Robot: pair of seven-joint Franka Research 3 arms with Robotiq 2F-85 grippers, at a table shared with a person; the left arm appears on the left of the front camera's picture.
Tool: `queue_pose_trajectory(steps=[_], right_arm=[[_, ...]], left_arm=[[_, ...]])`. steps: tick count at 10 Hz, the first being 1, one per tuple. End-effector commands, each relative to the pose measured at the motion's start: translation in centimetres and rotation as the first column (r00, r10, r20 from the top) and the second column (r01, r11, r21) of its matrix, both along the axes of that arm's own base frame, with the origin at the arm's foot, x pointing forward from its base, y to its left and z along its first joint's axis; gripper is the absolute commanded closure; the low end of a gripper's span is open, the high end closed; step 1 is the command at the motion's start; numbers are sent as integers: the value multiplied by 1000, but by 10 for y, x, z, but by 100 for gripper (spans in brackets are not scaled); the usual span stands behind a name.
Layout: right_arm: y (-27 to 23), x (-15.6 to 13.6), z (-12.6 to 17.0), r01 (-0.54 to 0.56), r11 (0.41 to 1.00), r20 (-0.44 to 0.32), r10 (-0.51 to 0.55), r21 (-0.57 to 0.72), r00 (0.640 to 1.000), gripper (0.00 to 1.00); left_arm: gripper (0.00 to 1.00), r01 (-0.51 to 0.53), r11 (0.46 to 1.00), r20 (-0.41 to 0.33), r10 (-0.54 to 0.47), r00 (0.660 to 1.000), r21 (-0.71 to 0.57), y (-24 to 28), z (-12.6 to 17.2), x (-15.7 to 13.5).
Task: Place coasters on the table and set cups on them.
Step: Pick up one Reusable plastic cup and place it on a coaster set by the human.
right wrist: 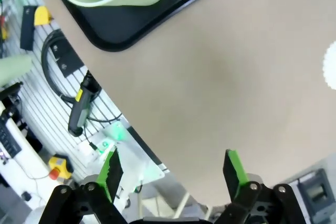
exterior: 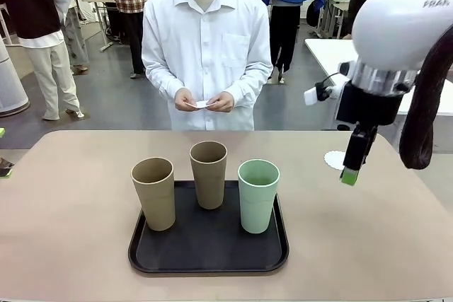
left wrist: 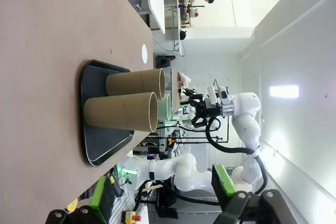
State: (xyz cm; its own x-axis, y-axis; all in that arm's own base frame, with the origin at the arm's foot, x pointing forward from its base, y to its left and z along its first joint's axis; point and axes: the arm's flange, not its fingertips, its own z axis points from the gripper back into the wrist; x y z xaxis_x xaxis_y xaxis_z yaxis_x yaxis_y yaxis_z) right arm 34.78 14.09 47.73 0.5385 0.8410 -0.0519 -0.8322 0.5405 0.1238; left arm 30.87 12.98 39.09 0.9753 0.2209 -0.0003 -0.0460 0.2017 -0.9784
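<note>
This is looking like a robotics lab: a white robot arm (exterior: 407, 19) is hanging over the beige table (exterior: 71, 210), a person in a white shirt (exterior: 205, 47) is standing at its far side, and other people (exterior: 42, 33) are standing about on a bare grey floor near a white table (exterior: 329, 51). Past the table's edge, black cables (right wrist: 52, 72) are trailing and a yellow box with a red stop button (right wrist: 59, 167) is lying by a white slatted rack (right wrist: 37, 114)

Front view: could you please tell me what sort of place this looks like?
Probably a robotics lab: a white robot arm over the table, people standing behind, cables and a red stop button beside it.
</note>
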Motion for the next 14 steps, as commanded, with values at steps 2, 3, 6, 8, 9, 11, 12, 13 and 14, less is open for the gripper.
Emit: queue_pose_trajectory(steps=[2, 3, 6, 8, 9, 11, 12, 13, 14], right_arm=[[-7, 1, 11, 33, 999, 24, -34, 11, 999, 0], [-7, 1, 11, 33, 999, 24, -34, 11, 999, 0], [-32, 8, 2, -163, 969, 72, 152, 186, 986, 0], [-78, 22, -6, -370, 795, 205, 309, 480, 929, 0], [-99, 24, -16, -413, 690, 297, 289, 594, 910, 0], [-121, 23, -40, -459, 495, 402, 224, 738, 888, 0], [-126, 25, -63, -420, 394, 383, 171, 818, 908, 0], [-127, 24, -77, -405, 371, 373, 159, 836, 914, 0], [-128, 23, -91, -401, 354, 365, 166, 845, 916, 0]], left_arm=[[0, -5, 1000, 12, 5, 1000, -14, 1, 1, 0], [0, -5, 1000, 12, 5, 1000, -14, 1, 1, 0], [0, -5, 1000, 12, 5, 1000, -14, 1, 1, 0], [0, -5, 1000, 12, 5, 1000, -14, 1, 1, 0], [0, -5, 1000, 12, 5, 1000, -14, 1, 1, 0], [0, -5, 1000, 12, 5, 1000, -14, 1, 1, 0], [0, -5, 1000, 12, 5, 1000, -14, 1, 1, 0], [0, -5, 1000, 12, 5, 1000, -14, 1, 1, 0], [0, -5, 1000, 12, 5, 1000, -14, 1, 1, 0]])
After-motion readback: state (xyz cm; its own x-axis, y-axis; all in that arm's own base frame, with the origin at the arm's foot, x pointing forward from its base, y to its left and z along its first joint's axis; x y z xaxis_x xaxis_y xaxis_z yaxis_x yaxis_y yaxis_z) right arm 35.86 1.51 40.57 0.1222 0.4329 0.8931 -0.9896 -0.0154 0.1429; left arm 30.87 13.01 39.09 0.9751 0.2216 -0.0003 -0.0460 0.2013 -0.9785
